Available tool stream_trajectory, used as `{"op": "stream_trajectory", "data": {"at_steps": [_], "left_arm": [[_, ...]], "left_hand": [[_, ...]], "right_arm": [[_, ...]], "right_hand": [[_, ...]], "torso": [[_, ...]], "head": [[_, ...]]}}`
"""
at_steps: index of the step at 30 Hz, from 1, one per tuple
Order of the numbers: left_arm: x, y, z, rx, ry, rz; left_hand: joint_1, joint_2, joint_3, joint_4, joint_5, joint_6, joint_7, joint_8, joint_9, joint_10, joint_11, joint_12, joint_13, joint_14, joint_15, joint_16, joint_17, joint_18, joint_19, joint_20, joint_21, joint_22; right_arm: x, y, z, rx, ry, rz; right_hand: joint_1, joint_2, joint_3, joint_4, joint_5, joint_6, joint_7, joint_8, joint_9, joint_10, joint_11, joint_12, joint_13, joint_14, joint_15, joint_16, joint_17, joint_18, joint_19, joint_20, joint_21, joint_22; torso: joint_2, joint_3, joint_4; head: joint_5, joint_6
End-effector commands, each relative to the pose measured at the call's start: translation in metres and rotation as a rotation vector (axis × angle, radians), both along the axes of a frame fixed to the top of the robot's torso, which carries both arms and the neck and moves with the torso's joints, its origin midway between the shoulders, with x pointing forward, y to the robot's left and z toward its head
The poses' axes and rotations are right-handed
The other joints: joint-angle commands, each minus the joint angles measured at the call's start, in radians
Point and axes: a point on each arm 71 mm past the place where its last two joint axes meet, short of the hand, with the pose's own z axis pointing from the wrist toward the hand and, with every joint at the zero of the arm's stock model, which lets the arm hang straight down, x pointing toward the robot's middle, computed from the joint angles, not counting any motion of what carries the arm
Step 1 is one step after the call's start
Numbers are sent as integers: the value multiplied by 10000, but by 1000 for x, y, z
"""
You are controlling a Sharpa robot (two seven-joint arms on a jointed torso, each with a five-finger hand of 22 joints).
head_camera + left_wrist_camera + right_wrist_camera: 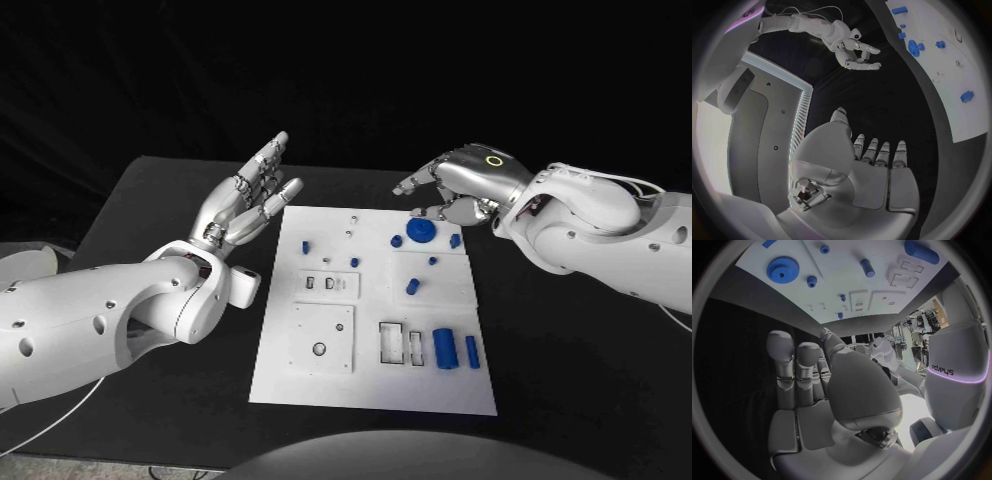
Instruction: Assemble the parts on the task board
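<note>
The small blue gear [420,231] near the task board [378,385]'s far edge looks light, rigid and smooth, best pinched by its toothed rim, while the right hand [459,186] just beyond it hangs loosely curled and empty and the left hand [254,195] is spread, holding nothing.

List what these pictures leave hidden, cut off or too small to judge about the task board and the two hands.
- Task board: tiny fittings near its far edge, too small in the head view.
- Right hand: contact with the blue gear unclear.
- Left hand: palm faces away in the head view.
</note>
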Motion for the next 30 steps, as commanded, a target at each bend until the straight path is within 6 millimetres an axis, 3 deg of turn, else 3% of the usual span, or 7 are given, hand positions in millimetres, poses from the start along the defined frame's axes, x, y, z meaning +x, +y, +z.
{"op": "stream_trajectory", "data": {"at_steps": [1, 5, 11, 17, 20, 30], "left_arm": [[-3, 0, 2, -53, -29, -186], [-5, 1, 2, -101, 65, -260], [-7, -1, 2, -198, 165, -391], [-8, -3, 3, -304, 232, -491], [-8, -3, 3, -328, 257, -513], [-7, -6, 2, -385, 313, -646]], "left_hand": [[87, 32, 58, -2, 60, 6, 47, 60, 17, 10, 86, -2, 9, -12, 89, -46, -9, 151, -5, 91, 68, 9], [109, 60, 70, -2, 104, 8, 68, 61, 17, 6, 127, -20, 6, -12, 104, -46, -9, 150, -5, 113, 68, 8], [141, 90, 85, -3, 156, 22, 86, 63, 19, 7, 174, -16, 7, -12, 113, -46, -9, 151, 0, 135, 73, 11], [174, 127, 101, -3, 197, 36, 109, 65, 21, 11, 238, -6, 10, -12, 121, -46, -9, 152, 6, 154, 79, 15], [182, 136, 106, -3, 208, 51, 113, 67, 23, 14, 255, 3, 11, -12, 122, -46, -9, 153, 9, 158, 82, 16], [211, 183, 124, -1, 240, 71, 142, 71, 25, 23, 330, 19, 14, -12, 131, -46, -9, 156, 19, 180, 92, 22]], "right_arm": [[4, 5, -4, -556, -75, -725], [9, 13, -10, -761, 108, -833], [13, 19, -22, -1172, 566, -962], [17, 19, -31, -1634, 992, -1230], [20, 18, -35, -1782, 1119, -1323], [26, 18, -47, -2036, 1376, -1364]], "right_hand": [[-42, -160, 97, 18, -164, 34, 4, -77, 57, 16, 31, -139, 14, 66, 30, 261, 236, -216, -102, 24, 328, 401], [-36, -314, 176, -12, -277, -109, 64, -170, 85, -14, 12, -278, 28, 213, 11, 782, 746, -314, 3, 20, 1016, 1282], [25, -375, 239, -62, -286, -145, 204, -169, 78, -40, 34, -360, 34, 210, 23, 847, 765, -319, -44, 19, 1165, 1464], [149, -399, 430, -169, 39, -33, 290, -146, 79, 126, 110, -398, 44, 189, 66, 882, 743, -318, -137, 51, 1275, 1600], [211, -412, 530, -231, 104, -25, 296, -156, 67, 153, 132, -441, 37, 159, 85, 870, 708, -310, -195, 69, 1282, 1612], [152, -444, 683, -226, -84, 114, 319, -126, 63, 292, 132, -501, 36, 81, 104, 871, 669, -293, -338, 104, 1290, 1652]], "torso": [[102, 25, 20], [136, 36, -28], [173, 37, -2], [204, 44, 48], [229, 46, 46], [211, 46, 43]], "head": [[-57, -90], [-90, -152], [-115, -185], [-104, -199], [-58, -98], [-4, -138]]}}
